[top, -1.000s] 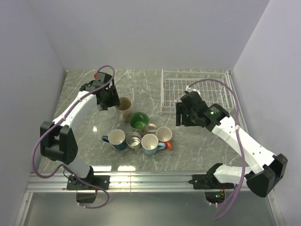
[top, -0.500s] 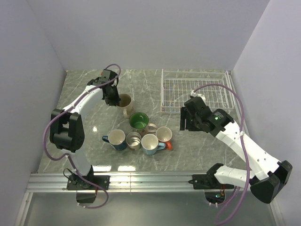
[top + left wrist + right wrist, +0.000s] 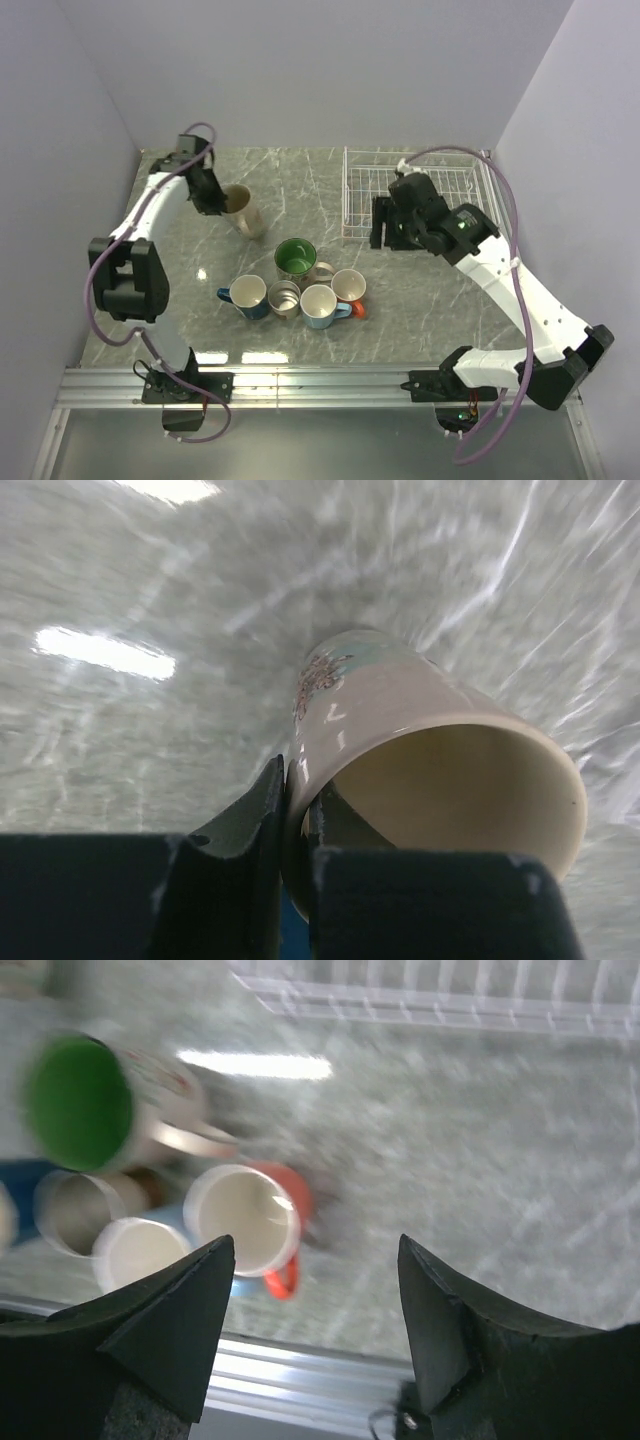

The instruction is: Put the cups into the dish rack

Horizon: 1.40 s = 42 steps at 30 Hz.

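**Cream mug gripped at the far left, five mugs grouped mid-desk**

Top view: the left jaws are clamped on the rim of the cream mug. The mug leans at a tilt over the far left of the desk, well apart from the dish rack at the far right (whether its base touches the desk cannot be told). Five mugs stand close together in the middle. The green-lined mug is farthest back. In front of it, from left to right, are the dark blue mug, the metal mug, the light blue mug and the orange mug. The right jaws hang by the rack's near left corner.

Left wrist view: one finger presses the mug's outer wall and the other sits inside its mouth, pinching the rim. The mug's open mouth faces right. The desk behind is blurred.

Right wrist view (blurred): the right jaws stand wide apart, with nothing held between the fingers. The orange mug lies below, beside the left finger, the other mugs are further left, and the rack is along the top edge.
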Tool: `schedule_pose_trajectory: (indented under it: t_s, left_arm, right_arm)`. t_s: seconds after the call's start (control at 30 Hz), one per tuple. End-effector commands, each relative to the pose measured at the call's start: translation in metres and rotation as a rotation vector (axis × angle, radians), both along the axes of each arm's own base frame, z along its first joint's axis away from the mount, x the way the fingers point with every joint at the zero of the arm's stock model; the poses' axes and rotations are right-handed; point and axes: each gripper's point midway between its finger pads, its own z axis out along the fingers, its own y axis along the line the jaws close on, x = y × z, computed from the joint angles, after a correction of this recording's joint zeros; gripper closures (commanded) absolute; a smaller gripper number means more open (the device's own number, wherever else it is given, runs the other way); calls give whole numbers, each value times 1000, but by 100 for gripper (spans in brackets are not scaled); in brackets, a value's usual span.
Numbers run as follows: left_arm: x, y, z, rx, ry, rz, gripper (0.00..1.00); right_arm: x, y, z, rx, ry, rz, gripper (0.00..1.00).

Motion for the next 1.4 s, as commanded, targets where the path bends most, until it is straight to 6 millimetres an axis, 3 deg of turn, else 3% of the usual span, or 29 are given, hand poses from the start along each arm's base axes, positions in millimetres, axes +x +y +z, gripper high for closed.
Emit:
schedule_pose_trajectory:
  t_s: [0.0,0.07,0.1,0.13,0.23,0.27,0.3,0.33,0.37,0.4,0.43,0.47,0.5,0.67,0.93,1.37]
  left_arm:
    - [28,-2,124,-225,-337,12,100]
    - [26,-8,142,-278,-386,3,100]
    - [23,-13,140,-322,-381,21,100]
    - [23,-18,169,-369,-484,1,100]
    - [14,-33,205,-509,-618,-25,100]
    - [12,-38,215,-546,-643,-42,100]
    - [8,-44,222,-604,-650,-44,100]
    - [5,-55,243,-665,-710,-120,100]
    - [2,-61,248,-732,-711,-123,100]
    - [-4,-65,260,-774,-742,-149,100]
    - [-7,-69,270,-814,-773,-180,100]
    - [-12,-74,280,-853,-829,-233,100]
    - [-17,-77,289,-909,-840,-237,100]
    - [-37,-85,313,-1063,-908,-298,100]
    - [-46,-98,327,-1126,-893,-344,100]
    - [-59,-114,341,-1219,-859,-413,100]
  right_arm:
    - [18,33,55,154,-91,80,26]
    - [23,51,85,270,-125,132,25]
    - [29,66,100,360,-149,162,24]
    - [22,82,114,469,-124,237,23]
    - [20,114,153,725,-116,346,22]
    - [17,123,155,805,-63,340,21]
    - [21,132,171,883,-92,376,20]
    - [11,142,166,951,-17,437,20]
    - [13,153,185,1073,-17,457,20]
    - [12,158,190,1138,5,474,20]
    - [11,163,178,1194,63,468,20]
    - [9,167,185,1296,148,436,20]
    - [8,168,205,1375,80,500,20]
    - [17,177,214,1508,127,493,19]
    - [38,196,220,1536,120,513,19]
    - [62,210,200,1468,93,474,22]
